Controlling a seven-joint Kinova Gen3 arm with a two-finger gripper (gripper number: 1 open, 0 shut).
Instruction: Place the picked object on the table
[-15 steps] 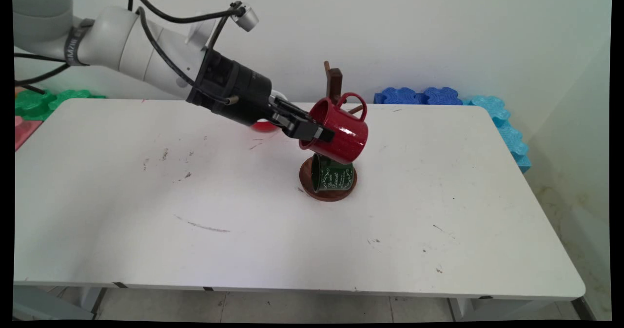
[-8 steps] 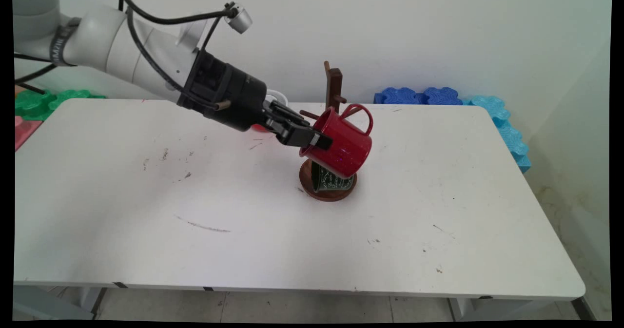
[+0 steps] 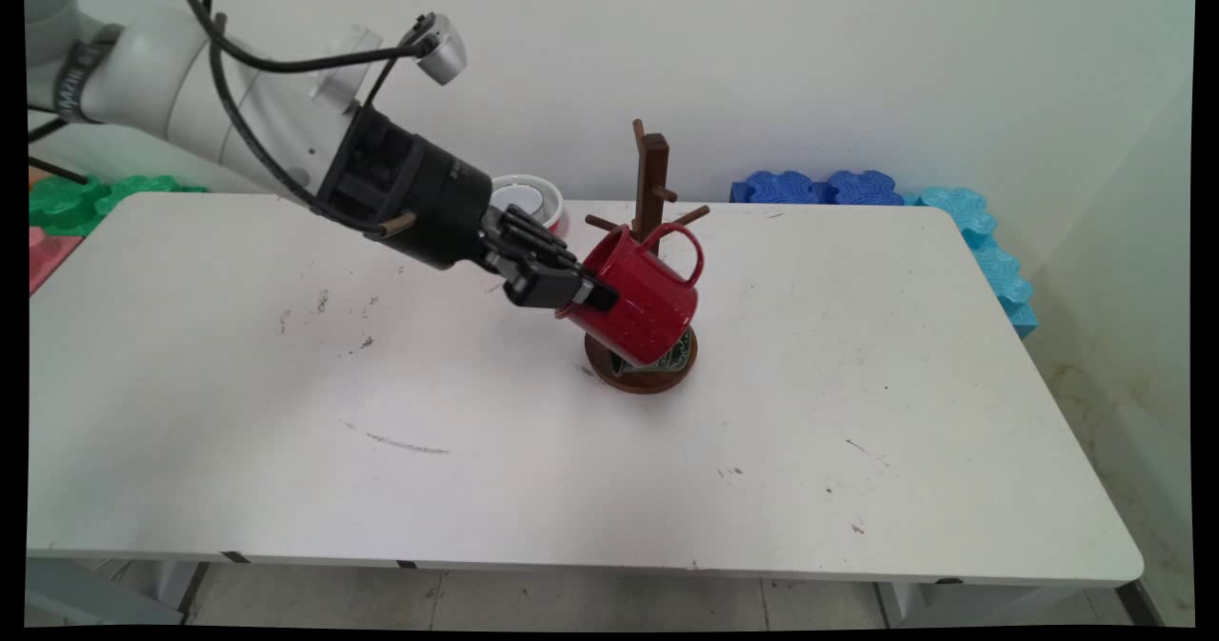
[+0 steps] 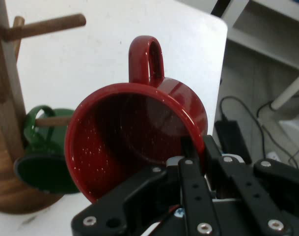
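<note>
My black gripper [image 3: 586, 296] is shut on the rim of a red mug [image 3: 640, 295], which hangs tilted in the air with its handle up and to the right. The mug sits just in front of a brown wooden mug tree [image 3: 651, 182] with pegs, above the tree's round base [image 3: 629, 379]. A dark green mug [image 3: 667, 356] hangs low on the tree, mostly hidden behind the red one. In the hand view the red mug [image 4: 139, 135] opens toward the camera, one finger [image 4: 192, 164] inside its rim, and the green mug [image 4: 43, 162] hangs on a peg at left beside the tree [image 4: 4, 83].
A white bowl with a red base [image 3: 524, 199] stands behind the gripper near the table's far edge. Blue foam pieces [image 3: 819, 187] lie along the far right edge and green foam pieces [image 3: 86, 195] at the far left. The white table [image 3: 476, 470] carries scuff marks.
The arm has drawn back to the left, carrying the red mug left, off the upper peg and in front of the green mug. The white bowl has been uncovered.
</note>
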